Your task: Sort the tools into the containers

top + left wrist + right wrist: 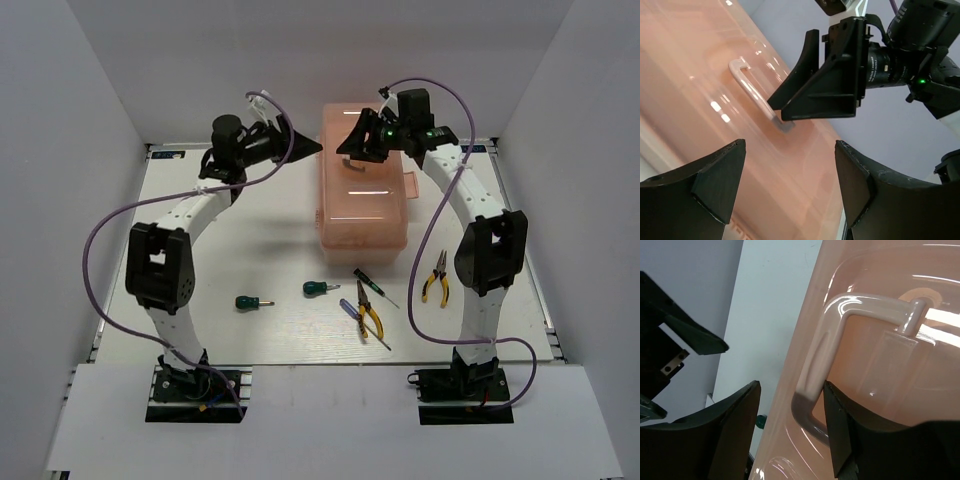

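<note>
The salmon-pink toolbox (362, 200) stands closed at the table's centre back, and its lid (700, 100) fills the left wrist view. My right gripper (352, 150) hovers open over the lid handle (840, 340); the handle's bend lies between the jaws, close to the right finger (850, 435). My left gripper (312, 148) is open and empty at the toolbox's upper left edge. In front lie two green-handled screwdrivers (252, 302) (315, 289), a thin dark screwdriver (375, 287), a blue-handled screwdriver (352, 311), and two yellow-and-black pliers (369, 309) (436, 277).
The left wrist view shows my right gripper (820, 85) at the end of the handle (752, 92). White walls enclose the table on three sides. Purple cables loop from both arms. The blue screwdriver and one pair of pliers lie crossed.
</note>
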You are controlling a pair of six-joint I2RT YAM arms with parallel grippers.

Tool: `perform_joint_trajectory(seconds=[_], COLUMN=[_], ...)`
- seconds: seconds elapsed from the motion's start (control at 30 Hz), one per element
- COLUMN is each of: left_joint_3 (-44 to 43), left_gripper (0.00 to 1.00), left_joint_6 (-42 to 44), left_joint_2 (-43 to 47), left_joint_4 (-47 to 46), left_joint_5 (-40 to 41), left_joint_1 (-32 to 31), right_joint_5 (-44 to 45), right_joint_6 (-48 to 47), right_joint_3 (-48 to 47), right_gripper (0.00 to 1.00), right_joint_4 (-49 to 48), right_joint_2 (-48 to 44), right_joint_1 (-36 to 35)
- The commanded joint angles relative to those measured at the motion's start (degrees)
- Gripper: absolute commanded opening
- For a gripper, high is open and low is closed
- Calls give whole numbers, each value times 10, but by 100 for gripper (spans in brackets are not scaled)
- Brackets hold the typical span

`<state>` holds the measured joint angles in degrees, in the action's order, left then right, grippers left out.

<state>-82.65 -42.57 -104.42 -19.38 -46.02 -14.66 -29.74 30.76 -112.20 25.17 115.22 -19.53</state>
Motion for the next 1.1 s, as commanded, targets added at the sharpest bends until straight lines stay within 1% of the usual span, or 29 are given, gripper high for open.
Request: perform_joint_trajectory(seconds=[0.0, 0.07, 0.2, 0.27, 0.3, 0.4, 0.63, 0.8, 1.07], left_joint_3=[-67, -88, -166, -190, -216, -253, -296, -353, -355], left_gripper=[82, 82, 82, 82, 82, 82, 82, 83, 83], left_joint_6=[-15, -20, -20, -20, -20, -15, -15, -21, -46], left_joint_2=[-22, -54, -105, -125, -145, -170, -213, -253, -264], left_joint_4=[-29, -18, 20, 35, 55, 88, 141, 167, 168], left_joint_5=[-15, -15, -15, -9, -9, -2, 5, -7, -25], left_joint_1=[-19, -24, -35, -35, -40, -46, -57, -69, -79], right_joint_5=[-58, -61, -68, -68, -68, -70, -80, -89, -128], right_joint_6=[20, 20, 20, 19, 20, 22, 24, 29, 40], right_joint_3=[-22, -18, -16, -15, -15, -14, -10, -6, 26], right_gripper=[59, 59, 59, 59, 59, 59, 59, 59, 59], right_joint_4=[-42, -41, -42, -42, -42, -43, -50, -57, -89], right_joint_2=[-9, -9, -9, -7, -6, -7, -3, -3, -10], right_joint_1=[-2, 0, 5, 5, 5, 6, 10, 8, 26])
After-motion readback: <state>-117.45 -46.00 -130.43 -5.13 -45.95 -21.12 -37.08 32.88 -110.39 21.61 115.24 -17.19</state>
